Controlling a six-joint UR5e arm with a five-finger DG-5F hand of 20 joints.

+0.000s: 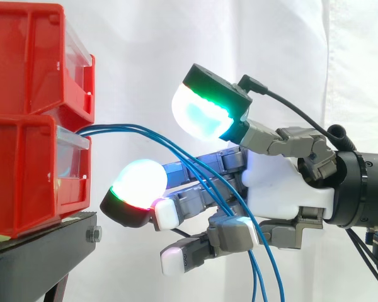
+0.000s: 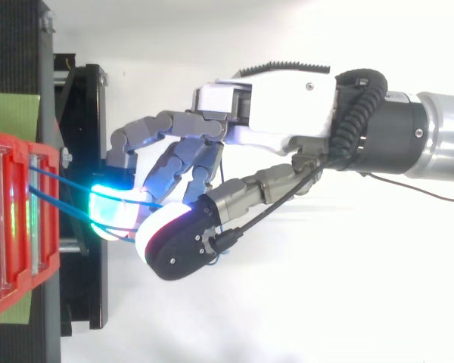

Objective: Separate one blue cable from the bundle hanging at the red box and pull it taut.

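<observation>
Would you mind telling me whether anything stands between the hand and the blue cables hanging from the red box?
Nothing visible does. The blue cables run from the red box straight across the fingers of the open hand and drop past its palm.

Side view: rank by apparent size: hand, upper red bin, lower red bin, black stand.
1. hand, though possibly nearer the camera.
2. upper red bin and lower red bin: alike, both cut by the frame edge.
3. black stand, partly in frame.
</observation>
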